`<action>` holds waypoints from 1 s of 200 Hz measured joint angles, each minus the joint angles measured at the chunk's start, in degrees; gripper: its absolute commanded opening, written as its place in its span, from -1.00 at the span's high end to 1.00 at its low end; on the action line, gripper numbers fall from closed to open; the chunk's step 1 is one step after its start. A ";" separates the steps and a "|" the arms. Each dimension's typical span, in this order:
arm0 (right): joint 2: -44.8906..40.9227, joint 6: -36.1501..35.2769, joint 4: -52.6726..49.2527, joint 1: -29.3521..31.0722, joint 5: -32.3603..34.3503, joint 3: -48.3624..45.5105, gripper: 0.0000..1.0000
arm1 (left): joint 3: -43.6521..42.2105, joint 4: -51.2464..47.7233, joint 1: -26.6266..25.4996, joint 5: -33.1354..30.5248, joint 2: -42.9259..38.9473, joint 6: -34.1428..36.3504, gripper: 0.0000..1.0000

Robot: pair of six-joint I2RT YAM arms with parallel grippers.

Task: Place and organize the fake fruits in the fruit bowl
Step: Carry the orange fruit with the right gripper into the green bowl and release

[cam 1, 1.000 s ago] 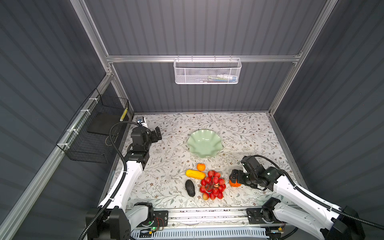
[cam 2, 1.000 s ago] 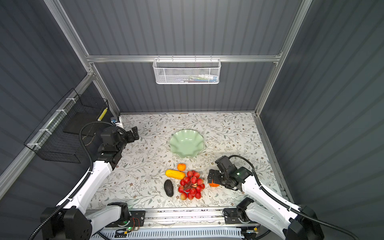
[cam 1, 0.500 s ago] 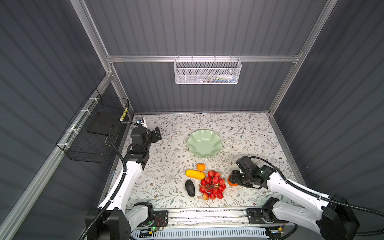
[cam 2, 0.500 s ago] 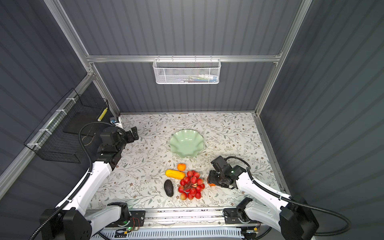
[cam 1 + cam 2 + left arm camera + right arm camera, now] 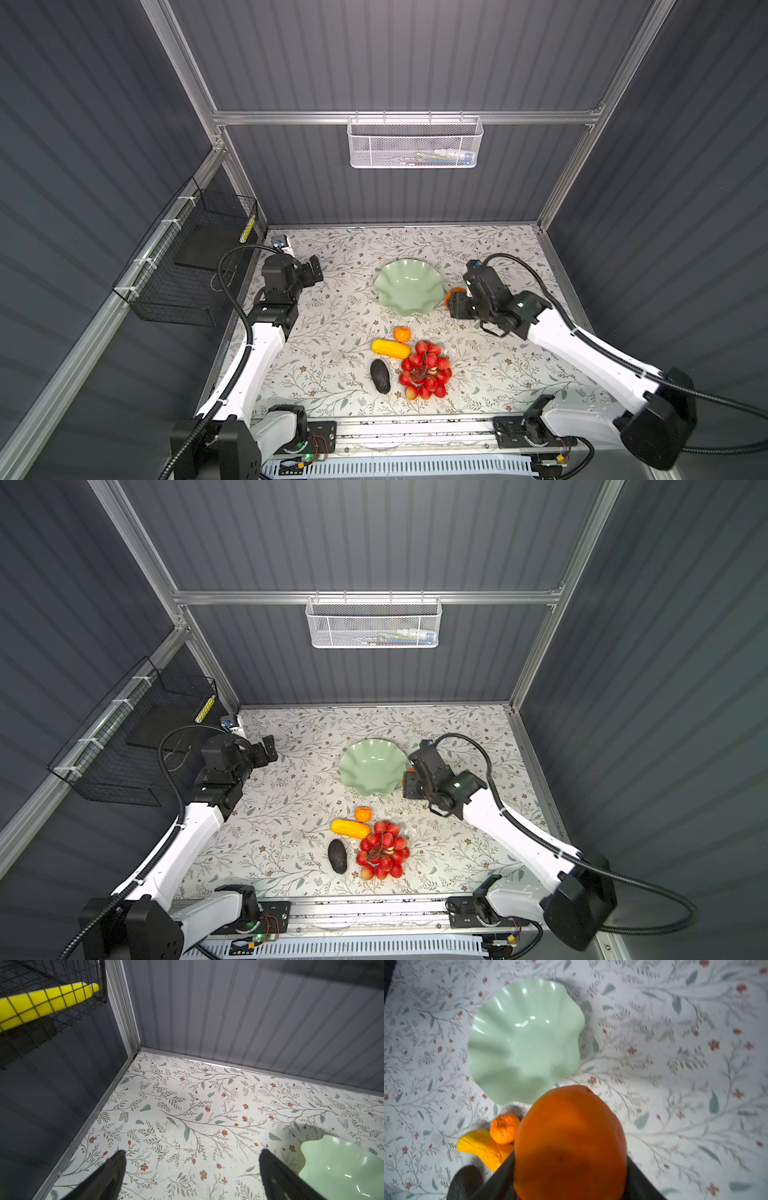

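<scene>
The right gripper (image 5: 570, 1157) is found clamped on the big orange (image 5: 571, 1142), one finger pressed against each side of it. It is held raised off the table (image 5: 332, 374), with the wavy rim of the fruit bowl (image 5: 409, 286) just beside the fingertips; the orange has not yet been set in the bowl. One second earlier this gripper was recorded low near the front edge, jaws wider apart, with the orange beside the cluster of red balls (image 5: 426, 370). The orange has since been gripped and carried up to the bowl. The small tangerine (image 5: 402, 333), yellow oblong fruit (image 5: 390, 348), blackish avocado (image 5: 380, 376) and the cluster are noted unmoved, now well apart from that gripper, toward the front. The left gripper (image 5: 193, 1153) is observed with fingers spread wide, beyond the bowl from the right gripper, position unchanged.
</scene>
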 measured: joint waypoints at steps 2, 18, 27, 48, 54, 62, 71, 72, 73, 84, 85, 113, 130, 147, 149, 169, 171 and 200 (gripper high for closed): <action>0.66 -0.26 0.15 0.00 -0.04 0.57 -0.03 | 0.00 -0.02 0.00 0.00 0.00 0.00 -0.99; 8.44 -3.23 1.53 0.00 -0.37 6.43 -0.03 | 0.00 -0.07 0.00 0.04 0.11 0.00 -0.99; 12.59 -4.76 2.12 0.00 -0.70 9.44 -0.03 | 0.00 -0.13 0.00 0.20 0.17 0.00 -0.99; 20.94 -8.11 3.34 0.00 -1.42 15.30 -0.03 | 0.00 -0.39 0.00 0.63 0.28 -0.02 -0.99; 22.95 -8.96 3.56 0.00 -1.53 16.68 -0.03 | 0.00 -0.39 0.00 0.66 0.31 0.00 -0.99; 25.49 -9.97 3.65 0.00 -1.62 18.58 -0.03 | 0.00 -0.42 0.00 0.66 0.37 0.00 -0.99; 28.15 -10.91 3.80 0.00 -1.68 20.57 -0.03 | 0.00 -0.44 0.00 0.68 0.48 0.00 -0.99; 28.63 -11.08 3.85 0.00 -1.75 20.92 -0.03 | 0.00 -0.44 0.00 0.70 0.50 0.00 -0.99; 28.87 -11.19 3.87 0.00 -1.77 21.07 -0.03 | 0.00 -0.46 0.00 0.70 0.50 0.00 -0.99; 31.78 -12.20 3.85 0.00 -1.88 23.26 -0.04 | 0.00 -0.44 0.00 0.94 0.68 -0.02 -0.99; 31.95 -12.22 3.87 0.00 -1.88 23.37 -0.04 | 0.00 -0.44 0.00 0.98 0.70 -0.02 -0.99; 38.05 -14.16 4.04 -0.22 -2.03 27.47 -0.06 | 0.00 -0.48 0.00 1.51 1.11 -0.02 -1.00; 41.35 -14.93 4.07 -0.57 -2.05 29.68 -0.08 | 0.00 -0.61 0.00 1.53 1.14 -0.02 -0.99; 44.02 -15.39 4.13 -1.05 -2.16 31.26 -0.15 | 0.00 -0.68 0.00 1.53 1.14 -0.04 -0.99; 44.24 -15.39 4.11 -1.11 -2.14 31.45 -0.17 | 0.00 -0.68 0.00 1.53 1.14 -0.04 -0.99; 46.31 -15.69 4.15 -1.79 -2.12 32.48 -0.35 | 0.00 -0.68 0.00 1.68 1.14 -0.22 -0.99; 46.47 -15.85 4.13 -1.88 -2.14 32.52 -0.39 | 0.00 -0.68 0.00 1.68 1.16 -0.24 -0.99; 46.99 -16.09 3.96 -2.56 -2.12 32.89 -0.68 | 0.09 -0.85 0.00 2.38 1.84 -0.83 -0.99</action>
